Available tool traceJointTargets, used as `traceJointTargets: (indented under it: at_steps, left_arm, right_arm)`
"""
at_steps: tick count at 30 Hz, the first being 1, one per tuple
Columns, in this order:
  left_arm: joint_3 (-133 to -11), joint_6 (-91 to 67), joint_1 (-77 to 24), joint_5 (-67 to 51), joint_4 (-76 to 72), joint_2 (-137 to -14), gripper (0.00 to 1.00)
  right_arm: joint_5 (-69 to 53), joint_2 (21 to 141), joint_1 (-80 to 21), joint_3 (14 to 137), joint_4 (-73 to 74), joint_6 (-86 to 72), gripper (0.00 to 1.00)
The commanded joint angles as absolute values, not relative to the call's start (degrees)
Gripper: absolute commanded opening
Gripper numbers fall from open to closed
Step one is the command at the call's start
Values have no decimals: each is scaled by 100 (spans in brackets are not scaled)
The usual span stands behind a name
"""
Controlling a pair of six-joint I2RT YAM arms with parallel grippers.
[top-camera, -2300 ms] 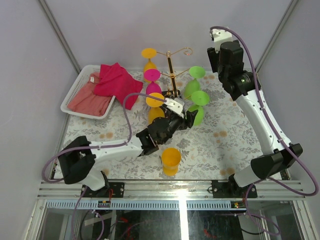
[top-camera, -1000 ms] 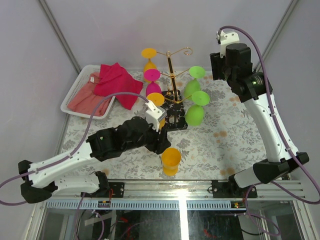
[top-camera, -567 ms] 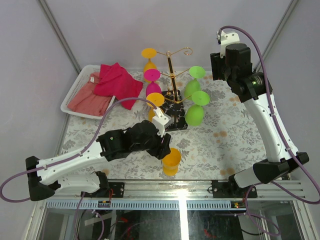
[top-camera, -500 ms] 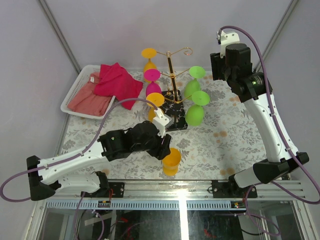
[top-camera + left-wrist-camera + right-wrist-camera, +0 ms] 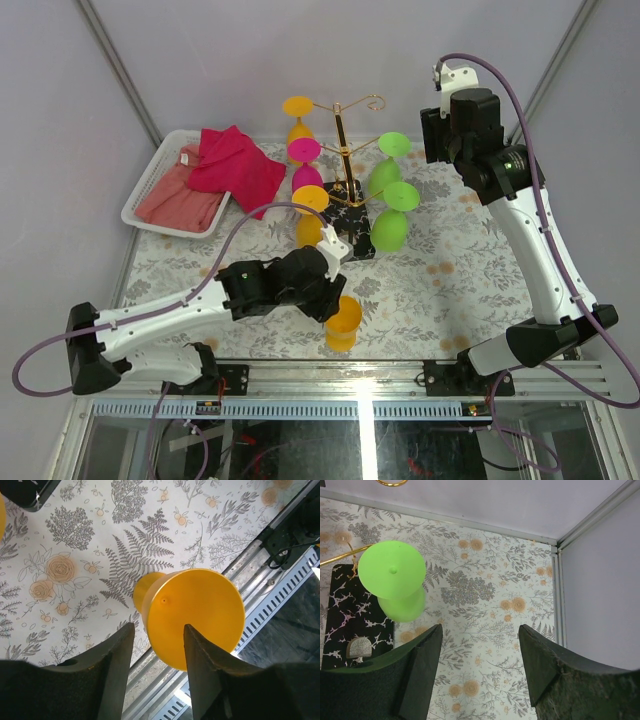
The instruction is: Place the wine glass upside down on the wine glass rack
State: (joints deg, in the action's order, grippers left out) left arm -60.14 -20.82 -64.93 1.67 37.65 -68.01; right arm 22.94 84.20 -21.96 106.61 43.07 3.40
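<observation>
One orange wine glass (image 5: 192, 615) stands foot-down at six o'clock from the wine glass rack (image 5: 341, 140); left gripper (image 5: 157, 627) hovers partly open, seemingly to straddle its stem; right gripper (image 5: 477, 630) gapes empty.

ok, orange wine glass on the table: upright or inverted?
Upright: the orange wine glass shows its open bowl on top, foot below it.
</observation>
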Motion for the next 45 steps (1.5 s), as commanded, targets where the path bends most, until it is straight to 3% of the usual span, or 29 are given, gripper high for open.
traceJointTargets:
  at_steps: [1,5,10,11,22,26,32,41,45]
  left_arm:
    - [-6096,-1937,-6543,143,3971,-6964,41]
    - [-6073,-1893,-6540,223,3984,-6977,33]
    - [-6251,-1831,-6535,329,4054,-7028,2]
    - [-6291,-1817,-6531,354,4048,-7014,0]
    - [-6815,-1193,-6538,-341,3568,-6344,0]
    - [-6795,-904,-6537,-416,2538,-5645,0]
    - [-7027,-304,-6535,779,1416,-5034,0]
    - [-7129,1988,-6534,2258,-501,-5315,0]
    - [-6663,3387,-6530,3081,-2709,-5698,0]
  right_arm:
    - [2380,8202,-2163,10638,4245,342,69]
    - [2382,8183,-2163,10617,4236,333,69]
    - [2411,8165,-2167,10618,4228,323,69]
    - [2422,8165,-2164,10617,4228,313,69]
    - [2486,8231,-2170,10622,4223,224,69]
    - [2444,8283,-2166,10801,4343,194,70]
    - [2330,8555,-2168,11377,4768,124,72]
    - [1870,9130,-2163,11965,4782,-165,72]
    - [1973,9283,-2158,12073,4742,-123,71]
